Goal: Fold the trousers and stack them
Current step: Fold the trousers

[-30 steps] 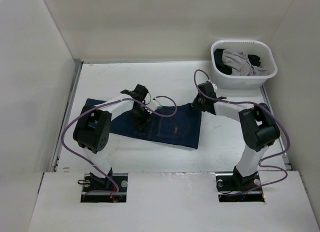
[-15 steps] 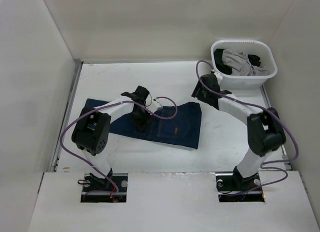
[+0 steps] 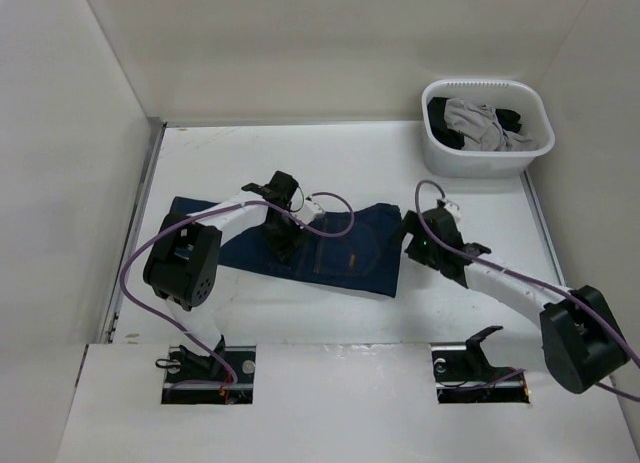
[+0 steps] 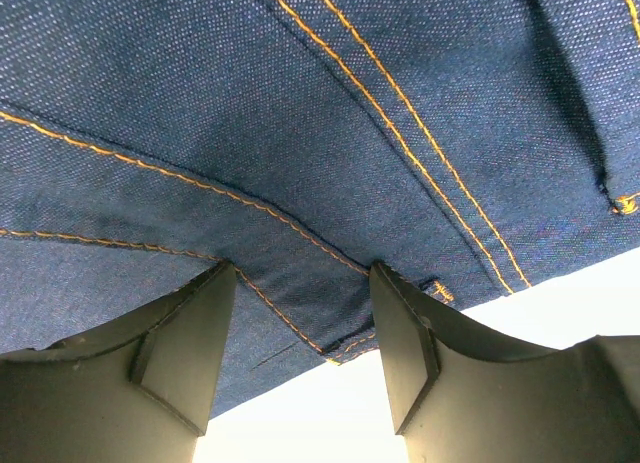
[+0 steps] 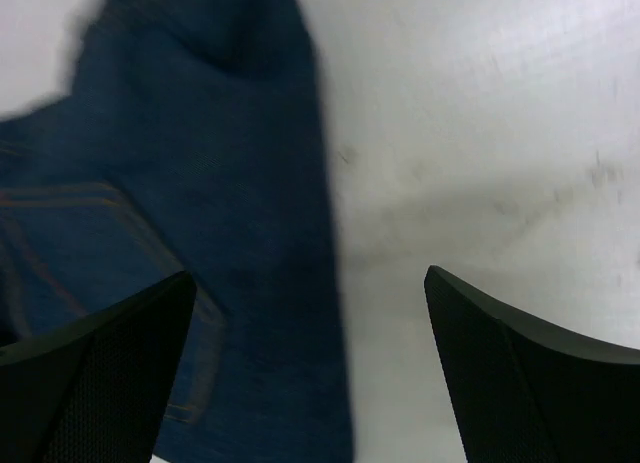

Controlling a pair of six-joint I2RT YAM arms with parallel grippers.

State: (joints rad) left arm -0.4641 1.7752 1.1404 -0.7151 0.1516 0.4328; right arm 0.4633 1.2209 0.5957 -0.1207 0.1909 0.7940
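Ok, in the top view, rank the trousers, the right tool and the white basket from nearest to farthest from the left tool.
1. the trousers: directly under the left tool, mid-table.
2. the right tool: off to the right, beside the trousers' right edge.
3. the white basket: far right corner, plainly farthest.

The top camera looks down from behind on the whole table (image 3: 330, 158), while both wrist cameras look closely at the trousers (image 3: 355, 261).

White table (image 3: 300, 153), dark blue trousers (image 3: 345, 258) lying flat across its middle, white basket (image 3: 480, 163) apparently standing on its far right corner, well apart from the trousers
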